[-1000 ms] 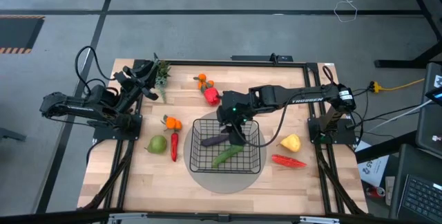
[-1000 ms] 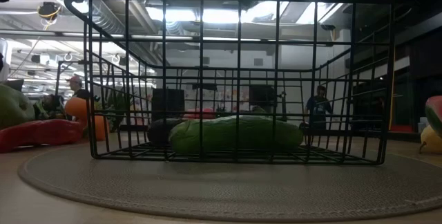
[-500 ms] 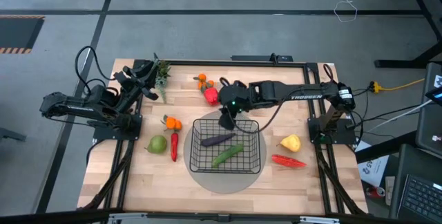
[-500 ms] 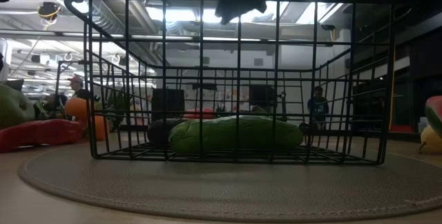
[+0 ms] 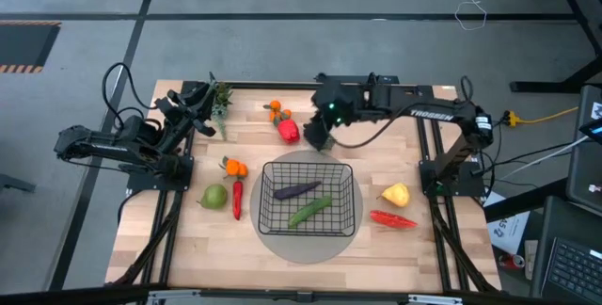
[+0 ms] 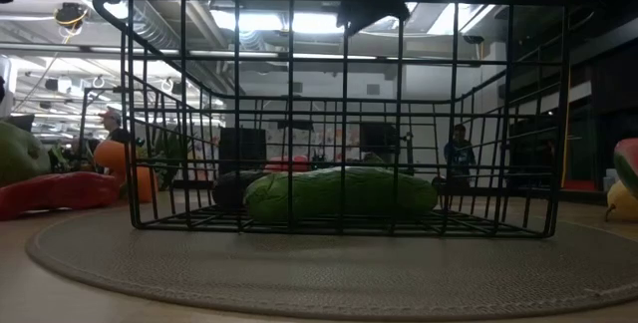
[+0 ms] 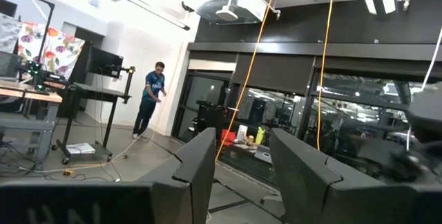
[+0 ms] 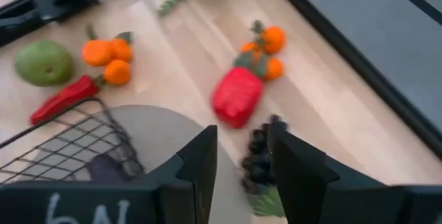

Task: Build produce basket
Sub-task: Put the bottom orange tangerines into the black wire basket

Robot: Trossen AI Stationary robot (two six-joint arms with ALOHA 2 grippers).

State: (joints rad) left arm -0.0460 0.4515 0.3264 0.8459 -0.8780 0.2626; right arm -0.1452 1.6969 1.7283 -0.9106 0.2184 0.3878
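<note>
Basket (image 5: 310, 195): black wire mesh, roughly square, set on a round grey woven mat (image 5: 273, 239); 2 pieces are held inside, a smooth green cucumber (image 5: 309, 212) and a purple eggplant (image 5: 296, 190).

Right gripper (image 8: 237, 156): fingers parted, gripping dark bumpy grapes (image 8: 258, 156) (red pepper (image 8: 237, 96) just beside), beyond the basket's far edge.

Left gripper (image 7: 243, 156): fingers parted, empty, at the table's left side.

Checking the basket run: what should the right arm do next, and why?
Probably lower the grapes in the right gripper to the table and let go: they hang between its fingers, beside the pepper, outside the basket.
</note>
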